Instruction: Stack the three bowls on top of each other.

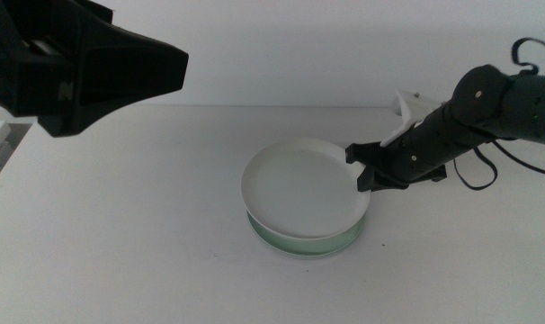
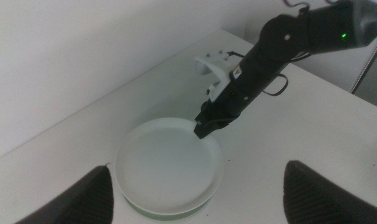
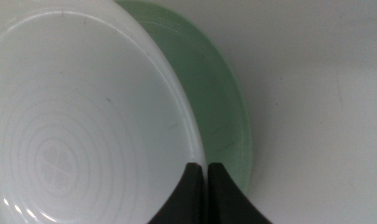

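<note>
Looming at the top-left corner of the middle view, the left gripper (image 1: 120,67) is hanging high above the table (image 1: 147,243), well apart from the bowls; in its own wrist view its two dark jaws are standing wide apart with nothing between them, so it is waiting.

At the middle of the table the white bowl (image 1: 301,187) is sitting on top of the mint green bowl (image 1: 299,243), but it is not lying flat or centred: it is leaning, pushed a little aside, so that a green crescent (image 3: 223,106) is showing beside it in the right wrist view. Both bowls are holding nothing inside. The right gripper (image 1: 362,171) is reaching in from the right side and its jaws are pinched together on the rim of the white bowl (image 3: 195,146), at the edge nearest that arm.

A grey bowl is not clearly showing in any view; maybe it is lying hidden under the green one, but I cannot tell this. My judgement is that the stacking is nearly finished: the white bowl is needing to be settled level and released. Behind the right arm a small white mount (image 1: 407,106) is showing, fixed to its gripper
</note>
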Tool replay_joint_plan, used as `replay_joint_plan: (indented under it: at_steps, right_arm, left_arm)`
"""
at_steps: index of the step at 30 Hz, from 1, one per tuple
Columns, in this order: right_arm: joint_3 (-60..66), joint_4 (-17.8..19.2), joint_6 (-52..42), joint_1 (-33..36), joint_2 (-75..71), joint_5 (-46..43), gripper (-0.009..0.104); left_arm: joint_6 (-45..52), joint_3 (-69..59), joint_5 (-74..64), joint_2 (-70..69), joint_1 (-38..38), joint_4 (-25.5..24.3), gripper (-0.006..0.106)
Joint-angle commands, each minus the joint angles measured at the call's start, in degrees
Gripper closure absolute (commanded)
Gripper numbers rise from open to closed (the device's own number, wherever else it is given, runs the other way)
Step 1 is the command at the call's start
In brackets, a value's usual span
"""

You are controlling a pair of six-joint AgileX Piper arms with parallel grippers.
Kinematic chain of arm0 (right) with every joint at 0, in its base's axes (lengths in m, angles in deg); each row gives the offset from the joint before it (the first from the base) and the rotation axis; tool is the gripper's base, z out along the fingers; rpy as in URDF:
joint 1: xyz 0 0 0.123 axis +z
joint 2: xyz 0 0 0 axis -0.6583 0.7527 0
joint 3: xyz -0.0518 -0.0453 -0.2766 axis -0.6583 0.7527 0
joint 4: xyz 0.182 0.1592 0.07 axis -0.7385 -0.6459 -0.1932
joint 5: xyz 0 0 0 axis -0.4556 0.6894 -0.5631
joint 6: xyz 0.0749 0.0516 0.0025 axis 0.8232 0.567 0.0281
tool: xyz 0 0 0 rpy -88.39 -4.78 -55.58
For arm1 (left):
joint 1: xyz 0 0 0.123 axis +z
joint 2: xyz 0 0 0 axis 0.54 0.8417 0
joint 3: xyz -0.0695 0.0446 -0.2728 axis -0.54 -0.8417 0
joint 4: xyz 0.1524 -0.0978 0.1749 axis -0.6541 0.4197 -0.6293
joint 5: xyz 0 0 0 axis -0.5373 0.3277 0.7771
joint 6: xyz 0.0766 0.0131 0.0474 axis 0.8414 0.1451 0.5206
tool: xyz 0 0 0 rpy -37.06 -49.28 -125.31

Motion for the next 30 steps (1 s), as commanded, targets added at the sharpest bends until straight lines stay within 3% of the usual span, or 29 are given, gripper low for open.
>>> replay_joint_plan:
  at_steps: [1,7,9,15,19,25,30]
  right_arm:
    - [0.17,0.68,0.16,0.36,1.06,-2.01,0.097]
    - [0.17,0.97,0.46,0.36,1.7,-3.44,0.087]
    - [0.17,1.3,0.46,0.36,1.7,-2.84,0.076]
    - [0.04,2.09,-2.79,0.36,-0.91,-2.54,0.027]
    - [-0.86,7.4,-3.61,-0.35,-9.35,-2.4,0.006]
    - [-1.81,12.49,-0.29,-6.04,-27.46,-2.05,0.003]
    - [-1.24,19.3,3.25,-9.97,-42.4,3.22,0.003]
  left_arm:
    - [-0.29,-0.01,0.76,-0.14,0.06,0.02,0.007]
    - [-0.29,-0.01,0.76,-0.14,0.06,0.02,0.007]
    - [-0.29,-0.01,0.76,-0.14,0.06,0.02,0.007]
    - [-0.29,-0.01,0.76,-0.14,0.06,0.02,0.007]
    - [-0.29,-0.01,0.76,-0.14,0.06,0.02,0.007]
    - [-0.29,-0.01,0.76,-0.14,0.06,0.02,0.007]
    - [-0.29,-0.01,0.76,-0.14,0.06,0.02,0.007]
